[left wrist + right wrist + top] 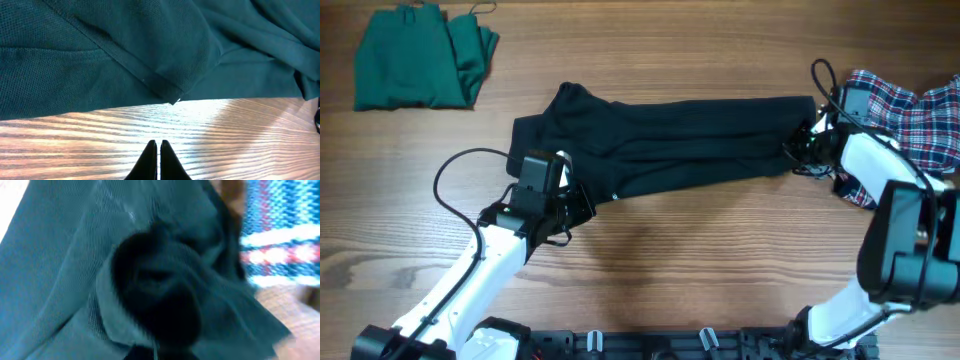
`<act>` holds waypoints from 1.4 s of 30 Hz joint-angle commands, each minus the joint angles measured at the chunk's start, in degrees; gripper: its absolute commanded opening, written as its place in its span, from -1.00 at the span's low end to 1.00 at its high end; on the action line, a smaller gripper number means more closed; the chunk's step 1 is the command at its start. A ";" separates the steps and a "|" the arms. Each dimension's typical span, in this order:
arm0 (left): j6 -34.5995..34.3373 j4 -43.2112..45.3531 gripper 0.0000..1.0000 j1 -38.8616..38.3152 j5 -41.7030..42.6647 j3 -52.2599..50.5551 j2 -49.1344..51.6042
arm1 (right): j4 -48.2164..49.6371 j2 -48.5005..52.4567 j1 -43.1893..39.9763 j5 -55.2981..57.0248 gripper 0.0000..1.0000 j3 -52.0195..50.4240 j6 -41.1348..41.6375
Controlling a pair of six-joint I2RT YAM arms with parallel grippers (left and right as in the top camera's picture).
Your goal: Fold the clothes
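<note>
The black shirt (690, 140) lies in a long rumpled band across the middle of the wooden table (700, 260). My left gripper (578, 203) sits at the shirt's near-left edge. In the left wrist view the left gripper (158, 145) is shut with nothing in it, over bare wood, and the shirt's hem (150, 45) is just ahead. My right gripper (807, 150) is at the shirt's right end. In the blurred right wrist view the right gripper (155, 355) is shut with a bunch of the dark fabric (75, 255) gathered at its tips.
A folded green garment (415, 60) rests at the far left corner. A red-blue-white plaid shirt (910, 115) lies crumpled at the right edge, right behind my right arm, and the plaid shirt (280, 230) also shows in the right wrist view.
</note>
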 commanded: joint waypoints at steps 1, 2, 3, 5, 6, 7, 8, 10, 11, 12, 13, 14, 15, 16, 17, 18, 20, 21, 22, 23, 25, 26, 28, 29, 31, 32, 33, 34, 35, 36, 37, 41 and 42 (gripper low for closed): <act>-0.57 0.17 -0.91 0.48 1.11 0.33 0.26 | 4.13 1.88 0.24 -4.24 -0.91 -0.02 0.87; -0.57 0.20 -0.91 0.48 1.11 0.33 0.26 | 5.51 1.88 0.24 -5.40 -0.91 -0.02 0.85; -0.57 0.22 -0.90 0.48 1.11 0.33 0.26 | 6.64 1.88 0.24 -6.23 -0.92 -0.02 1.03; -0.57 0.20 -0.89 0.48 1.09 0.33 0.26 | 9.14 1.88 0.24 -6.75 -0.92 -0.02 3.26; -0.57 0.17 -0.90 0.48 1.09 0.33 0.26 | 10.91 1.88 0.24 -6.78 -0.92 -0.02 3.32; -0.57 0.15 -0.89 0.48 1.11 0.33 0.26 | 12.61 1.88 0.24 -6.78 -0.91 -0.02 3.39; -0.57 0.17 -0.90 0.48 1.09 0.33 0.26 | 14.29 1.88 0.24 -6.75 -0.91 -0.02 3.37; -0.57 0.17 -0.89 0.48 1.09 0.33 0.26 | 16.61 1.88 0.22 -6.75 -0.91 -0.02 3.39; -0.57 0.17 -0.89 0.48 1.09 0.33 0.26 | 17.73 1.88 0.22 -6.71 -0.92 -0.02 3.17; -0.57 0.15 -0.89 0.48 1.11 0.33 0.26 | 18.64 1.88 0.22 -6.54 -0.91 -0.02 3.19; -0.57 0.13 -0.89 0.48 1.11 0.33 0.26 | 19.30 1.88 0.22 -6.56 -0.91 -0.02 3.28; -0.57 0.13 -0.88 0.48 1.11 0.33 0.26 | 19.45 1.88 0.22 -6.56 -0.91 0.00 3.28; -0.57 0.15 -0.88 0.48 1.11 0.33 0.26 | 19.43 1.88 0.22 -6.56 -0.91 0.00 3.23; -0.57 0.15 -0.88 0.48 1.09 0.33 0.26 | 19.45 1.88 0.24 -6.43 -0.91 0.00 3.08; -0.57 0.15 -0.88 0.48 1.11 0.33 0.26 | 19.47 1.86 0.22 -5.33 -0.91 0.13 2.91; -0.57 0.13 -0.88 0.48 1.09 0.33 0.26 | 19.39 1.73 0.22 -4.39 -0.92 0.52 1.70; -0.57 -0.11 -0.88 0.48 1.11 0.33 0.26 | 17.97 1.05 0.22 -2.58 -0.91 2.01 -0.70; -0.57 -0.13 -0.87 0.48 1.11 0.33 0.26 | 16.72 0.50 0.24 -2.54 -0.91 2.91 -1.44; -0.52 -0.09 -0.85 0.48 1.09 0.33 0.22 | 14.84 -0.46 0.37 -2.54 -0.91 4.07 -2.38; -0.35 -0.04 -0.85 0.48 1.09 0.44 0.15 | 13.66 -1.33 0.66 -2.49 -0.91 4.76 -3.50; 1.62 -0.07 -0.88 0.42 1.09 1.20 -0.11 | 10.60 -3.87 2.21 -1.62 -0.91 6.29 -7.78; 2.62 -0.02 -0.90 0.42 1.09 1.79 -0.28 | 9.11 -5.09 3.23 -0.28 -0.91 6.97 -9.20; 2.95 0.28 -0.92 0.42 1.07 3.69 -0.74 | 6.43 -7.91 6.12 0.22 -0.91 8.00 -12.70; 3.21 0.68 -0.92 0.42 1.09 4.50 -0.76 | 5.40 -8.79 7.52 -1.60 -0.91 8.04 -13.40; 3.80 1.57 -0.92 0.42 1.07 5.79 -0.74 | 3.15 -9.07 10.71 -7.17 -0.91 8.02 -14.03; 3.78 2.27 -0.92 0.42 1.09 5.97 -0.74 | 2.47 -8.70 11.91 -8.41 -0.91 8.02 -14.91; 3.74 3.50 -0.92 0.42 1.09 5.99 -0.63 | 1.38 -7.10 15.30 -7.98 -0.91 8.02 -16.41; 3.74 3.67 -0.92 0.42 1.09 5.99 -0.63 | 1.16 -5.33 17.31 -6.73 -0.91 8.02 -16.26; 3.74 3.65 -0.92 0.42 1.09 5.99 -0.63 | 1.20 -4.42 17.90 -6.75 -0.91 8.02 -16.26; 3.74 3.61 -0.92 0.42 1.09 5.99 -0.63 | 1.36 -3.34 18.38 -6.69 -0.91 8.02 -16.31; 3.74 3.61 -0.92 0.42 1.09 5.99 -0.63 | 1.44 -2.19 18.67 -5.97 -0.91 8.02 -16.28; 3.74 3.58 -0.89 0.42 1.09 5.99 -0.63 | 2.23 3.69 18.67 -0.35 -0.91 8.02 -15.93; 3.74 3.48 -0.89 0.42 1.11 5.99 -0.63 | 2.38 5.29 18.62 2.82 -0.91 8.02 -14.60</act>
